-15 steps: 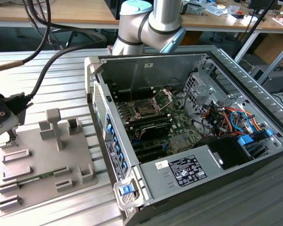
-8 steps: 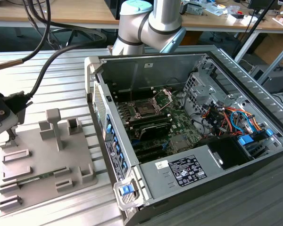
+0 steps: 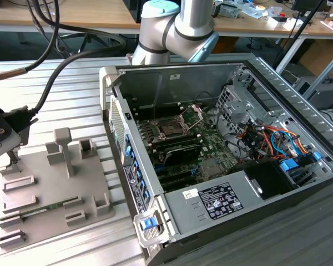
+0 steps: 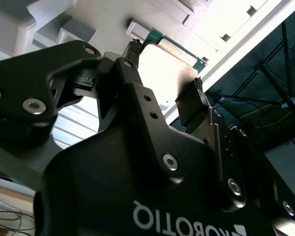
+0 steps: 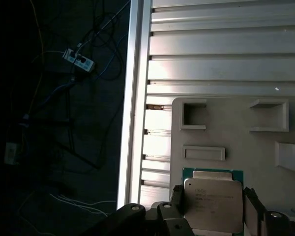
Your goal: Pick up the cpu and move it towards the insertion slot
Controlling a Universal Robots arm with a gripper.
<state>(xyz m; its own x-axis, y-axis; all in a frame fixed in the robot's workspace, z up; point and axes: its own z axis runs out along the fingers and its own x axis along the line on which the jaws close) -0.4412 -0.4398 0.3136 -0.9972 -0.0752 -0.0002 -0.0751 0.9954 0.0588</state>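
Tool [image 5: 212, 192] straddles the cpu [image 5: 213, 202], its lettering unreadable.

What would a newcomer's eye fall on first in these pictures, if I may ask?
The open computer case dominates the middle and right of the exterior view. On the board inside lies the insertion slot, its metal plate hinged up, and the arm rises behind. In the first wrist view, the cpu, silver-topped with a green rim, is clamped in the tool in front of a grey tray.
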